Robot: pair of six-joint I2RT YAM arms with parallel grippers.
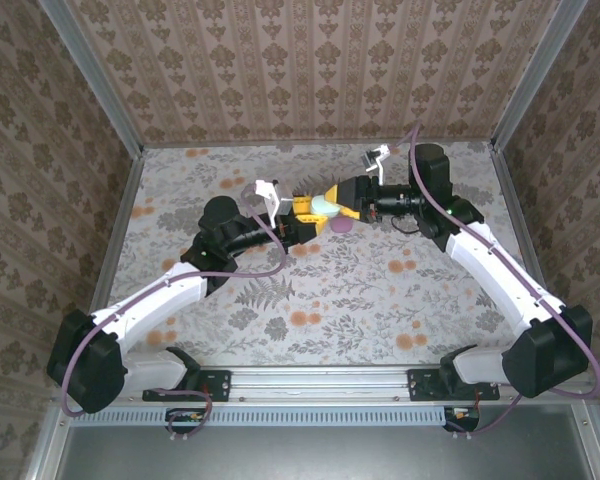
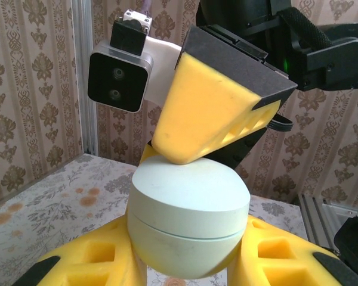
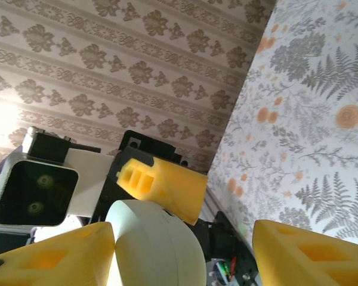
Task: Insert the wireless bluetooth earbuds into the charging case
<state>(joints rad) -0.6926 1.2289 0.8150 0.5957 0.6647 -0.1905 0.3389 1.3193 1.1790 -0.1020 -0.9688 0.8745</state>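
Fern-print table point(image 1: 330, 290), damask walls point(image 1: 310, 70); L jaws tight on pale case point(image 1: 323, 206), R jaws apart.

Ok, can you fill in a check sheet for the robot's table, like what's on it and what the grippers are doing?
Surface: flowery table, flat.
Job's things: pale case, lid shut, held by the left gripper.
Clutter: small purple thing on the table beside the case; too small to tell what it is.
Grippers: left gripper, jaws shut on the case; right gripper, jaws open, one finger against the case.
Cables: purple cables running along both arms.
Surroundings: patterned walls and metal posts.
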